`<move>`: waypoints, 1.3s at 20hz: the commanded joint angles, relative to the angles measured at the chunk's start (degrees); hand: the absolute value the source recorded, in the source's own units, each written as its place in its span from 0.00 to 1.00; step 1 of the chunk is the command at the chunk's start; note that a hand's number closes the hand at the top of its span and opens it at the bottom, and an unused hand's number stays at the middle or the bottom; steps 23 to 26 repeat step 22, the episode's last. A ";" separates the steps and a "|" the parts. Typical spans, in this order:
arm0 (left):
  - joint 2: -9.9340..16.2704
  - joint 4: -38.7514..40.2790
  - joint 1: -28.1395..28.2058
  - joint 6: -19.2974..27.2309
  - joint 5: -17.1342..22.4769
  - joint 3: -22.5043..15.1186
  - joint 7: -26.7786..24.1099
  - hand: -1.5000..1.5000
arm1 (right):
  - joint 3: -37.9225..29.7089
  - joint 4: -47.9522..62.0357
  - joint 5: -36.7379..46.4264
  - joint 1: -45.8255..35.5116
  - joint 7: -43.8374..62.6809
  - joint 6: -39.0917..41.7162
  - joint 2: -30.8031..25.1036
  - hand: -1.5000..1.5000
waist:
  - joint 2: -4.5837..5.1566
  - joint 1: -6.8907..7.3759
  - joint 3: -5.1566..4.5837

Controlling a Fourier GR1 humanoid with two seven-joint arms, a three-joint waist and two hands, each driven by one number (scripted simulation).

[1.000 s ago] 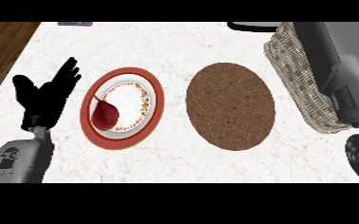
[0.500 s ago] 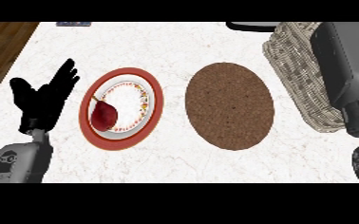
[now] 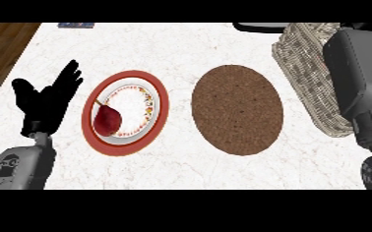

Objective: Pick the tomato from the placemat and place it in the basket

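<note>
The round brown placemat lies in the middle of the counter with nothing on it. No tomato shows anywhere. The wicker basket stands at the right edge, and my grey right forearm lies across it and hides most of its inside. The right hand itself is out of sight. My left hand rests open at the far left, fingers up, beside the plate.
A red-rimmed plate left of the placemat holds a dark red pear-shaped fruit. A dark object pokes in at the top edge near the basket. Wooden floor shows at the top left corner.
My right forearm has shifted a little to the right, uncovering slightly more of the basket's weave. The left hand, plate and placemat have not moved.
</note>
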 commanded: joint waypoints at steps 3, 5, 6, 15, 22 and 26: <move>-0.07 0.11 -1.34 0.66 -0.08 0.35 1.05 0.50 | -3.17 -6.67 0.69 -0.53 7.60 -9.17 -1.39 0.00 | -0.13 -0.60 -0.02; 0.87 -0.72 1.00 -0.05 0.27 1.13 0.43 0.50 | -4.73 -10.78 0.44 2.19 7.02 -13.00 -0.70 0.00 | -0.61 -1.08 -0.02; 1.49 0.57 1.42 -0.46 0.74 2.03 0.34 0.50 | -5.19 -13.90 -0.35 2.02 7.08 -12.54 1.07 0.00 | -1.18 -2.25 -0.09; 3.20 -0.16 3.71 -0.53 1.37 4.38 0.41 0.50 | -3.95 -40.08 -7.07 15.31 2.88 -7.47 15.02 0.00 | -2.67 -5.70 -0.13; 2.10 -1.77 5.62 -0.43 1.00 3.35 0.50 0.50 | 6.93 -58.80 -14.36 31.09 2.84 3.19 19.49 0.00 | -2.72 -5.66 -0.13; 2.10 -1.77 5.62 -0.43 1.00 3.35 0.50 0.50 | 6.93 -58.80 -14.36 31.09 2.84 3.19 19.49 0.00 | -2.72 -5.66 -0.13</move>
